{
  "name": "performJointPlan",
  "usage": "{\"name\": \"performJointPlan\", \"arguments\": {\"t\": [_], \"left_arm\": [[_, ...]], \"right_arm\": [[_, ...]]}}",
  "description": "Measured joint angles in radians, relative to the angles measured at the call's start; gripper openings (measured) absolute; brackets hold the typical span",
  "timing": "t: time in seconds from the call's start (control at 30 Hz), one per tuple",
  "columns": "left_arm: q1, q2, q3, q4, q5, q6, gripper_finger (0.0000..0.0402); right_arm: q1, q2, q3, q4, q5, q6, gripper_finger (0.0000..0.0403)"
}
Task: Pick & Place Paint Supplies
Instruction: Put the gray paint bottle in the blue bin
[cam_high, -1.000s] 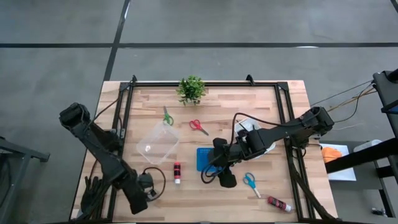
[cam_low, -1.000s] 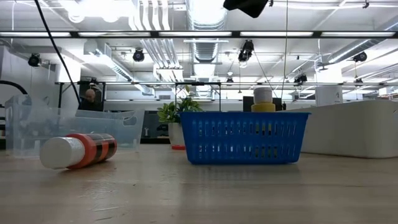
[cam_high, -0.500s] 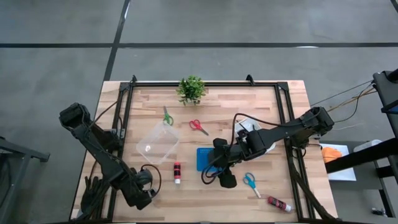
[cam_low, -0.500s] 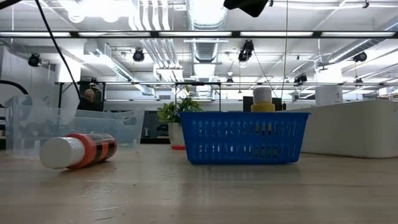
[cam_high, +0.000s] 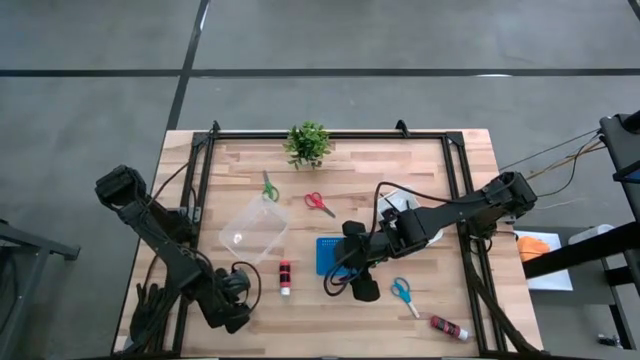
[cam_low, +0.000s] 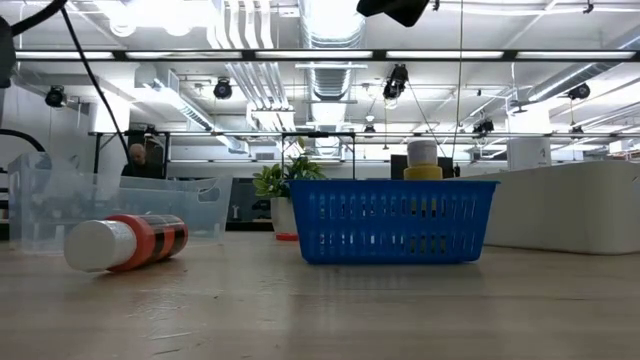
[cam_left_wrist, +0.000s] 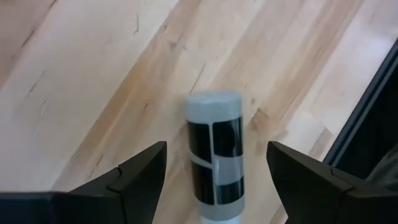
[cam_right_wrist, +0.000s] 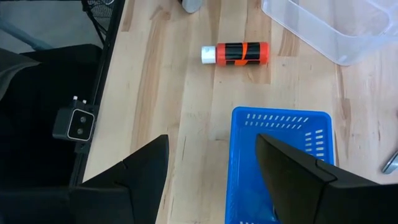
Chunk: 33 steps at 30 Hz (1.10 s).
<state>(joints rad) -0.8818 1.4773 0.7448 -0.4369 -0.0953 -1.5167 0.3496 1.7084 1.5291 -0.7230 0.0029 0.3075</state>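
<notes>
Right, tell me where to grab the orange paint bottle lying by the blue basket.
Grip the orange paint bottle across the middle of its body, coming straight down from above. It lies flat on the table with bare wood on both long sides, so fingers can straddle its narrow width; the round body could roll if pinched near the cap.

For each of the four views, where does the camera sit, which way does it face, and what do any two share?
High: overhead, straight down on the table; both arms show.
Low: table height, level across to the blue basket and room; an arm part at top.
Left wrist: on the left arm, looking down at a grey and black bottle; own open fingers show.
Right wrist: on the right arm, over the basket; own open fingers show.
Shared: the red bottle is in high, low and right wrist.
</notes>
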Motion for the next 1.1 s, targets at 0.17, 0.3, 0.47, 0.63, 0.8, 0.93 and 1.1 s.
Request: {"name": "performJointPlan", "arguments": {"t": [0.17,0.3,0.47,0.63,0.8,0.93,1.1], "left_arm": [[0.013,0.0,0.0,0.003,-0.014,0.018,0.0283],[0.019,0.014,0.003,0.039,-0.028,0.028,0.0283],[0.035,0.133,0.016,0.108,0.019,0.047,0.0282],[0.057,0.21,0.098,0.009,0.063,0.07,0.0283],[0.072,0.215,0.133,-0.033,0.066,0.055,0.0282],[0.079,0.215,0.133,-0.039,0.067,0.037,0.0256],[0.082,0.215,0.131,-0.052,0.066,0.024,0.0171]], "right_arm": [[0.0,0.0,0.0,0.0,0.0,-0.001,0.0238],[0.0,0.0,0.0,0.0,0.0,-0.004,0.0238],[0.0,0.0,0.0,0.001,0.0,-0.01,0.0238],[0.0,0.0,0.0,0.006,0.0,-0.012,0.0238],[0.004,0.0,0.0,0.006,0.0,-0.009,0.0238],[0.009,0.0,0.0,0.005,0.0,-0.011,0.0238],[0.013,0.0,0.0,0.005,0.0,-0.012,0.0238]]}}
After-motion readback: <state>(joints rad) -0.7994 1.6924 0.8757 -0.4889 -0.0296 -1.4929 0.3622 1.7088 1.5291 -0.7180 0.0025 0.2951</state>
